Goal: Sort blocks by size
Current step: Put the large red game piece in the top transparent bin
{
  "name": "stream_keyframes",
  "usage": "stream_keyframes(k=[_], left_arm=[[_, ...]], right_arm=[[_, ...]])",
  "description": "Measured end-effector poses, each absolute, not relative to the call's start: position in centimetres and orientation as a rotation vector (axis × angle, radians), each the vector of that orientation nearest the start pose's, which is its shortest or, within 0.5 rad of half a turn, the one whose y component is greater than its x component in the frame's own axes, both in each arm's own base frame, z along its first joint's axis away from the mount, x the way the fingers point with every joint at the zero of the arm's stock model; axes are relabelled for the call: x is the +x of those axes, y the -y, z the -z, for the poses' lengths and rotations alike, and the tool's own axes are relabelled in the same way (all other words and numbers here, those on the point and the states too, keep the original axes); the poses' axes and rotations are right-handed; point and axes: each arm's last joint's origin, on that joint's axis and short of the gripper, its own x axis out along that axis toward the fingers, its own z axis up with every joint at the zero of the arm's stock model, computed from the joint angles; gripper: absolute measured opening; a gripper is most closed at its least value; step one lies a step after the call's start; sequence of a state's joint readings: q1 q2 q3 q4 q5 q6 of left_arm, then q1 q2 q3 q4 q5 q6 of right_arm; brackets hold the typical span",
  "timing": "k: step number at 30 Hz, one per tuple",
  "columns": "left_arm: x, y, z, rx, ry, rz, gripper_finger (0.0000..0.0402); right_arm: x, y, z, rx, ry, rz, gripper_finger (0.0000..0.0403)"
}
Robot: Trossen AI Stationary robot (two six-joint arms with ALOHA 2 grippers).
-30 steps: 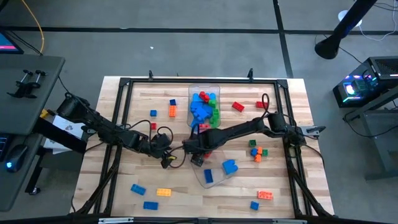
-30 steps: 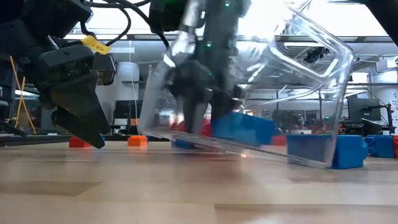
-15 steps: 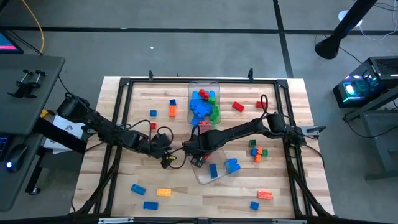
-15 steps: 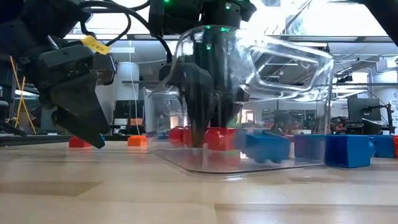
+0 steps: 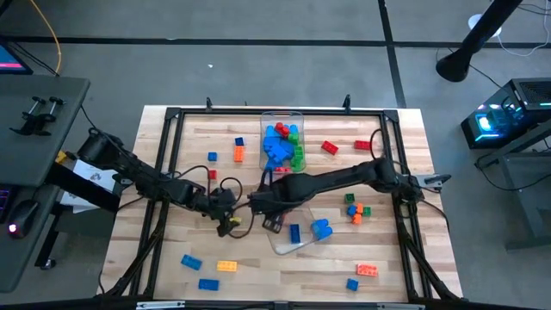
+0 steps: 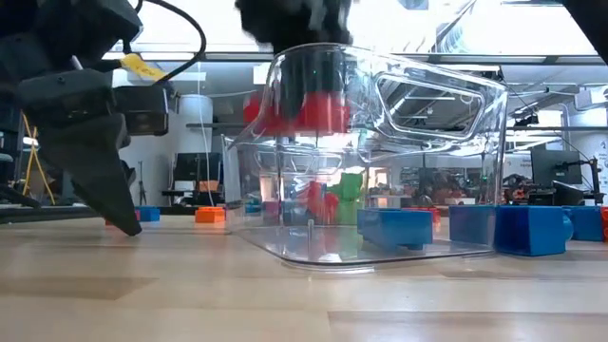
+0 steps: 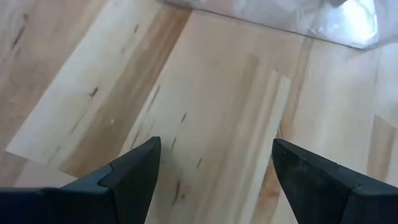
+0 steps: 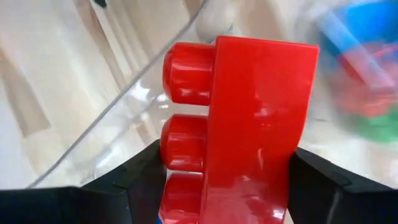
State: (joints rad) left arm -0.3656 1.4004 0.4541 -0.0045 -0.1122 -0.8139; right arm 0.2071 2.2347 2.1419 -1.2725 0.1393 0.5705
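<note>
Right gripper (image 5: 265, 204), near the centre of the high view, is clamped on a large red block (image 8: 242, 124); the right wrist view shows the block filling the frame between the 2 dark fingers (image 8: 130, 183), its round studs pointing toward the left of that picture. In the low view the same red block (image 6: 309, 109) sits in the upper middle of the frame, lifted clear of the table and at the rim of the near clear bin (image 6: 380, 171). That bin (image 5: 297, 237) lies just below centre in the high view and holds 1 blue block (image 5: 319, 229). A second clear bin (image 5: 282, 142), upper centre, is heaped with blue, green and red blocks. Loose blocks are scattered over the wooden table (image 5: 207, 181): a blue and an orange piece at upper left of the boards, red pieces at upper right, a small cluster of green, blue and orange pieces (image 5: 356, 207) at right of centre, and blue, yellow and orange pieces along the lower edge. Left gripper (image 5: 225, 222) hangs left of centre, close beside the right gripper, with its fingers (image 7: 134, 171) spread apart over bare wood and nothing between them; a corner of a clear bin shows at the top of the left wrist view.
</note>
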Motion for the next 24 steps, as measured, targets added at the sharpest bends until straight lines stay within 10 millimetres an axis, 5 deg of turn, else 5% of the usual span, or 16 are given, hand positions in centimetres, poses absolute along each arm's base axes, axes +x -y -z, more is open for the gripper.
stream_keyframes(k=[4,7,16,20,24], left_arm=[[20.9,7.7,-12.8,-0.565,-0.935,-0.118,0.0294],[20.9,7.4,-14.1,-0.598,-0.866,-0.107,0.0294],[19.3,5.6,-20.0,-0.669,-0.544,-0.070,0.0294],[18.3,5.0,-21.5,-0.678,-0.447,-0.102,0.0294],[17.7,4.6,-22.0,-0.664,-0.409,-0.167,0.0294]], right_arm=[[43.8,-8.0,-30.4,0.141,-1.203,0.402,0.0255],[43.7,-4.6,-31.9,0.115,-1.098,0.548,0.0255],[44.3,10.2,-26.8,0.448,-1.080,0.809,0.0255],[43.8,12.4,-26.4,0.613,-1.073,0.812,0.0261],[43.2,12.8,-26.2,0.607,-1.135,0.802,0.0334]])
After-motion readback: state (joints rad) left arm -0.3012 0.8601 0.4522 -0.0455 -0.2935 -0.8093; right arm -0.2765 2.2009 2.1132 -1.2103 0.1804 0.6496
